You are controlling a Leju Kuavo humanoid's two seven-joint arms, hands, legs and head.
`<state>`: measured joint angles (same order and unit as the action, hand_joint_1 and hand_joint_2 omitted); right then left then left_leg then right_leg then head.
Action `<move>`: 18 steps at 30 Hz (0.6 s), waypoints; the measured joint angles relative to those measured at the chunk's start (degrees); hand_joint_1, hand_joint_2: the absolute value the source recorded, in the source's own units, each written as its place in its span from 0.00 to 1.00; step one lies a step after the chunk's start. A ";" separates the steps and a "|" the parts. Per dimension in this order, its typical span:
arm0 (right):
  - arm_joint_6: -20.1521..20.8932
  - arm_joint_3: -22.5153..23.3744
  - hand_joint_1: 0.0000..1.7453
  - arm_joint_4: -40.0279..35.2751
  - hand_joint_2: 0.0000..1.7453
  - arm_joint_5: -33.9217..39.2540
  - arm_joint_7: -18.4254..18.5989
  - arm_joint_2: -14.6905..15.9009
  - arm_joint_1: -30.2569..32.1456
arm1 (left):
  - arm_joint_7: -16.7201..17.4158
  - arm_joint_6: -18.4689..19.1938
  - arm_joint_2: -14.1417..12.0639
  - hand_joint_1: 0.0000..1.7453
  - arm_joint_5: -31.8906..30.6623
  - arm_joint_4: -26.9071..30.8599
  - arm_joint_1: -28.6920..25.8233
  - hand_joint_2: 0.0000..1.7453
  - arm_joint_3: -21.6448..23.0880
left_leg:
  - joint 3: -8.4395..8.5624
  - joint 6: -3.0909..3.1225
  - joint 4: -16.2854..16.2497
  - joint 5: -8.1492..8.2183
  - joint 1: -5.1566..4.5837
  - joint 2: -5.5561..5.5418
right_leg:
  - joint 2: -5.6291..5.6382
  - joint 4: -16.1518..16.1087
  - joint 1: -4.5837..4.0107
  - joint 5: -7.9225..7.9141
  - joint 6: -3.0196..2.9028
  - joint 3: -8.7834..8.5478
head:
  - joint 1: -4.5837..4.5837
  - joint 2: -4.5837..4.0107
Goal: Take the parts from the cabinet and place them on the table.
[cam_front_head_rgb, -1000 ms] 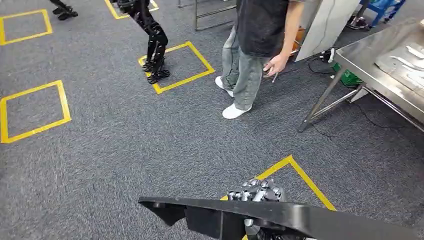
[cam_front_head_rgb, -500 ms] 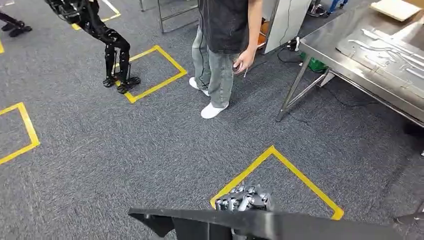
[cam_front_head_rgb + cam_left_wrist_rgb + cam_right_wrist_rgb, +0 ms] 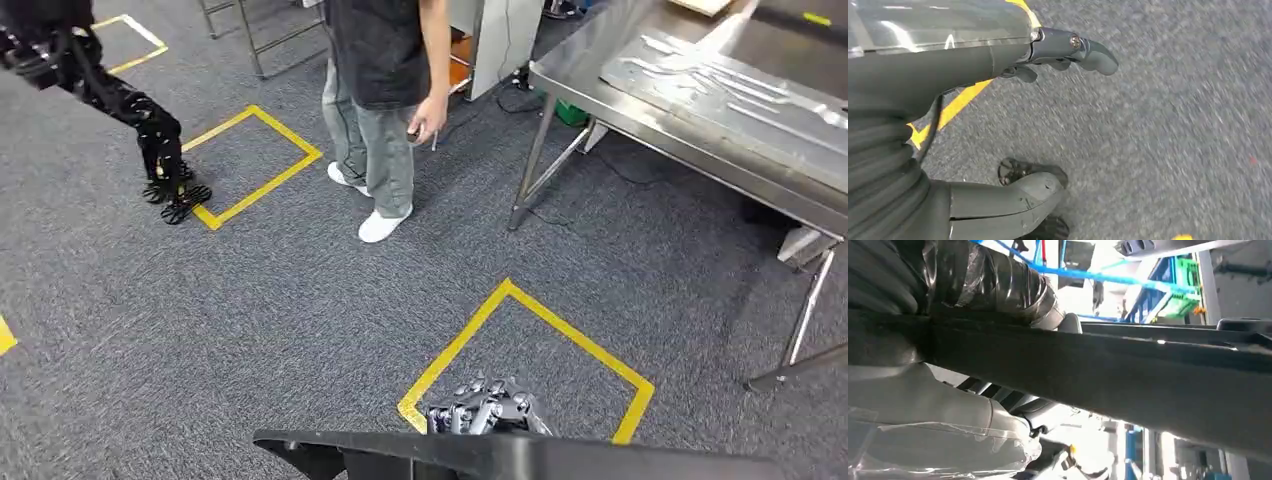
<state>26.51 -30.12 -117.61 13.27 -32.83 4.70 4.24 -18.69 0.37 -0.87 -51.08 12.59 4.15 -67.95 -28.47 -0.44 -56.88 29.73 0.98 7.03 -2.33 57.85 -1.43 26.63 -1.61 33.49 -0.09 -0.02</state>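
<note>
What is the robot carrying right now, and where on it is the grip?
The right hand grips a long black part from beneath, roughly mid-length. The left hand holds nothing.

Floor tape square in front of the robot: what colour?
Yellow; the tape square lies on grey carpet, clearest in the head view.

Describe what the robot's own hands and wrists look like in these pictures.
The left hand has a thick smooth grey thumb, darker fingers with a visible screw, a grey ribbed wrist cover and clear plastic wrap. The right hand shows segmented metallic grey fingers; its wrist is also wrapped in shiny plastic.
</note>
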 joint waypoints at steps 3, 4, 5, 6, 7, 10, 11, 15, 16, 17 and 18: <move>-0.09 -0.42 1.00 0.02 1.00 0.74 0.26 -0.04 -0.76 | -0.04 0.15 0.09 0.00 0.02 -0.02 0.34 1.00 -0.02 | -2.50 -0.26 -6.37 3.91 0.35 -5.58 | 1.59 -1.54 0.90 -0.64 -0.73 -1.43 | 0.02 0.00; -0.09 -0.57 1.00 0.07 1.00 0.96 0.33 -0.04 -0.91 | -0.02 0.13 0.07 0.00 0.02 -0.02 0.14 1.00 -0.09 | -4.74 -0.29 -10.63 5.64 0.38 -6.20 | 2.22 -1.48 0.88 -0.53 -0.87 -1.44 | 0.07 0.00; -0.24 -0.68 1.00 0.24 1.00 1.18 0.50 -0.04 -0.94 | 0.07 0.13 0.07 0.00 0.02 -0.02 -0.14 1.00 -0.24 | -7.66 -0.37 -15.69 7.47 0.29 -6.56 | 3.03 -1.39 0.82 -0.38 -1.09 -1.46 | 0.04 0.00; -0.39 -0.76 1.00 0.39 1.00 1.31 0.68 -0.04 -0.93 | 0.13 0.13 0.09 0.00 0.02 -0.02 -0.39 1.00 -0.28 | -9.42 -0.40 -18.23 7.73 0.27 -6.65 | 3.84 -1.24 0.76 -0.32 -1.15 -1.44 | 0.07 0.00; -0.59 -0.79 1.00 0.50 1.00 1.33 0.79 -0.02 -0.93 | 0.13 0.13 0.15 0.00 0.00 -0.02 -0.53 1.00 -0.31 | -9.82 -0.36 -17.70 6.06 0.27 -6.69 | 4.73 -1.00 0.73 -0.18 -1.08 -1.48 | 0.04 0.00; -0.70 -0.85 1.00 0.52 1.00 1.51 0.87 -0.02 -0.96 | 0.15 0.09 0.26 0.00 0.00 -0.02 -0.46 1.00 -0.31 | -4.69 0.17 -4.39 -2.50 0.27 -8.52 | 6.78 -0.61 0.72 0.47 -0.65 -2.21 | 0.04 0.00; -0.77 -0.85 1.00 0.57 1.00 1.55 1.03 -0.02 -1.02 | 0.26 0.07 0.26 0.00 0.00 -0.02 -0.48 1.00 -0.35 | -3.73 0.55 -2.04 -2.53 0.31 -11.68 | 7.16 -0.49 0.79 0.66 -0.43 -2.16 | 0.02 0.00; -0.96 -0.92 1.00 0.63 1.00 1.66 1.62 0.00 -1.14 | 0.50 0.00 0.42 0.00 0.00 -0.02 -0.42 1.00 -0.42 | -2.91 1.10 -0.48 -2.24 0.06 -10.23 | 9.60 -0.56 1.17 0.48 0.97 -1.44 | 0.02 0.00; -0.96 -0.92 1.00 0.61 1.00 1.66 1.66 0.02 -1.14 | 0.50 0.00 0.85 0.00 0.00 -0.02 -0.26 1.00 -0.42 | -2.69 1.59 -0.01 -2.56 0.64 -9.35 | 8.46 -0.01 1.02 0.83 1.21 -1.45 | 0.09 0.00; -0.98 -0.92 1.00 0.61 1.00 1.70 1.66 0.02 -1.31 | 0.50 0.00 0.83 0.00 0.00 -0.02 -0.18 1.00 -0.42 | -2.55 1.95 0.07 -2.45 0.62 -8.84 | 5.06 1.68 0.75 1.99 1.65 -0.70 | -0.04 0.00; -0.96 -0.92 1.00 0.63 1.00 1.70 1.73 0.07 -1.49 | 0.50 0.00 0.85 0.00 0.00 -0.02 -0.27 1.00 -0.42 | -2.50 2.24 0.07 -2.32 0.54 -8.02 | 3.44 5.17 1.04 4.02 1.97 1.21 | 0.02 0.00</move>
<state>25.55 -31.04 -116.98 14.97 -31.10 4.76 2.75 -18.18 0.37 -0.02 -51.08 12.57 3.89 -68.37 -30.97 1.81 -56.81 27.42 1.53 -0.99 1.10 63.02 -0.39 30.65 0.36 34.70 -0.07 -0.02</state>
